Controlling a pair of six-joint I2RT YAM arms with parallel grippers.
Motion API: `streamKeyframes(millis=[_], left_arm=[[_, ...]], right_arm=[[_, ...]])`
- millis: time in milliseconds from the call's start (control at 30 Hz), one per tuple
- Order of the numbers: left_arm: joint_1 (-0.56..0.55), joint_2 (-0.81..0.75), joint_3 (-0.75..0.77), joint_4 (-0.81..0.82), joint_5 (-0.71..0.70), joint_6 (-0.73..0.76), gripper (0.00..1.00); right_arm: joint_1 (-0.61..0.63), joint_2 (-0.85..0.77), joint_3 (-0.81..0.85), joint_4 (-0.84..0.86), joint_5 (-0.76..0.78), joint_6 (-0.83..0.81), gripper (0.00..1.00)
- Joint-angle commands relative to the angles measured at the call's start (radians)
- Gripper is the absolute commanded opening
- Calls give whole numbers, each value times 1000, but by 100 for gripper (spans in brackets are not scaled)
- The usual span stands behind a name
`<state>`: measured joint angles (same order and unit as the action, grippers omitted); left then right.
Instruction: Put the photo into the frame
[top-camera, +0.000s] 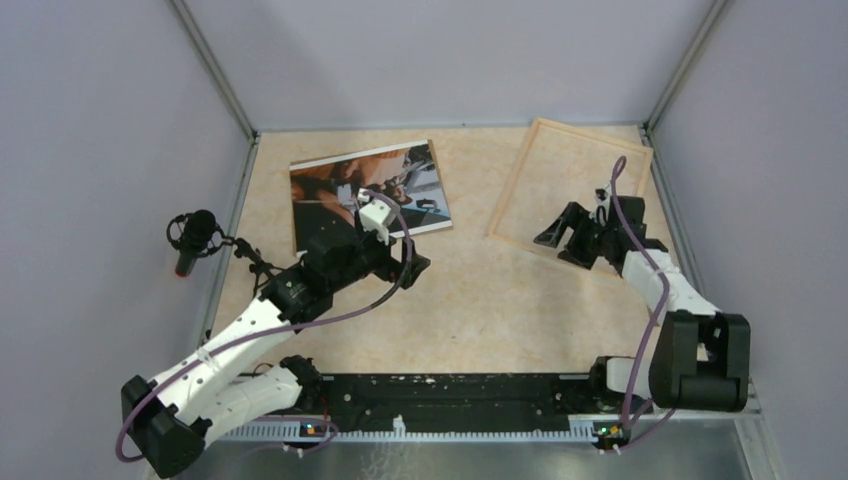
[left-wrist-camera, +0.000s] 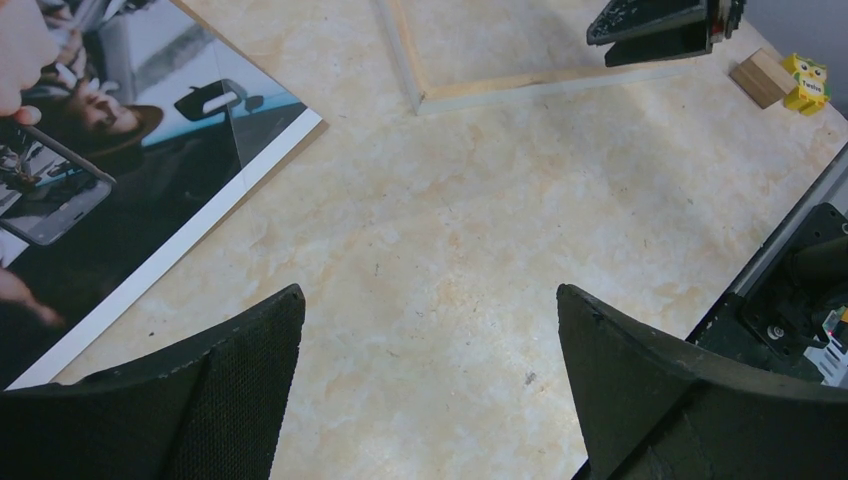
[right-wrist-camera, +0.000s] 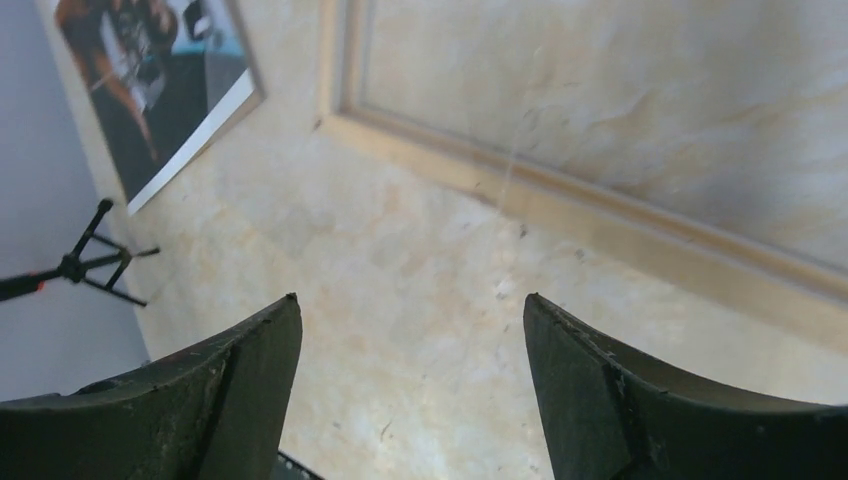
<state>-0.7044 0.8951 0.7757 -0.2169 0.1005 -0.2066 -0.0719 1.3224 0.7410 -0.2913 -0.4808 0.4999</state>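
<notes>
Hovering over frame (top-camera: 514, 180), right tool (top-camera: 563, 244) spread

Light: bright, even, soft; falls from overhead.
Shadows: faint and short on the desk (top-camera: 480, 300) beneath both arms.
Glare: pale sheen across the photo (left-wrist-camera: 150, 170), left wrist view.
Top view: crisp edge to edge, colours muted.
Wrist views: left gripper (left-wrist-camera: 428, 290) and right gripper (right-wrist-camera: 410, 297) dark, underexposed, soft-edged.
Right wrist view: hazy, the frame (right-wrist-camera: 600, 215) slightly blurred.
Edges: wide-angle lean in both wrist views.
</notes>
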Motion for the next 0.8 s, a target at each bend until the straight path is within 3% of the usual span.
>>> streamKeyframes(millis=[0, 200, 467, 767], left_arm=[[-9, 14, 14, 42, 10, 5, 98], [-9, 23, 13, 39, 11, 3, 98], [-9, 33, 14, 52, 24, -10, 98], [-9, 43, 15, 54, 24, -7, 98]], right_arm=[[44, -125, -148, 117, -60, 131, 80], [43, -145, -338, 424, -99, 280, 80], [48, 116, -488, 1034, -240, 494, 70], [145, 211, -491, 1243, -94, 572, 60]])
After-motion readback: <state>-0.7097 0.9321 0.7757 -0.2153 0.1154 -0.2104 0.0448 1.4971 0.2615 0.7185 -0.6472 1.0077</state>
